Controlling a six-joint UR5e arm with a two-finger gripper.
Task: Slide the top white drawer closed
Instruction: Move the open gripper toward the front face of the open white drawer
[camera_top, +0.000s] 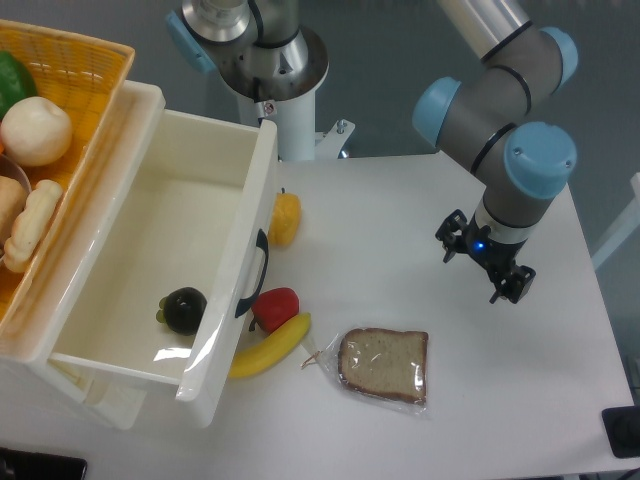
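My fingers (488, 268) hang empty, how far parted I cannot tell, at right of frame, well apart from the top white drawer (160, 250) standing pulled out at left; approach comes first, reaching its black handle (253, 272) front to push.

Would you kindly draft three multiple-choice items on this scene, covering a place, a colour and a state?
1. Where does the dark round fruit lie?
A. Inside the top white drawer
B. On the slice of bread
C. In the wicker basket

2. What colour is the drawer's handle?
A. Red
B. Black
C. Yellow

3. How does the drawer stand?
A. Shut
B. Taken out
C. Pulled open

Answers: 1 A, it rests on the drawer's floor. 2 B, the curved grip is black. 3 C, its inside shows, and the gripper is apart from it.
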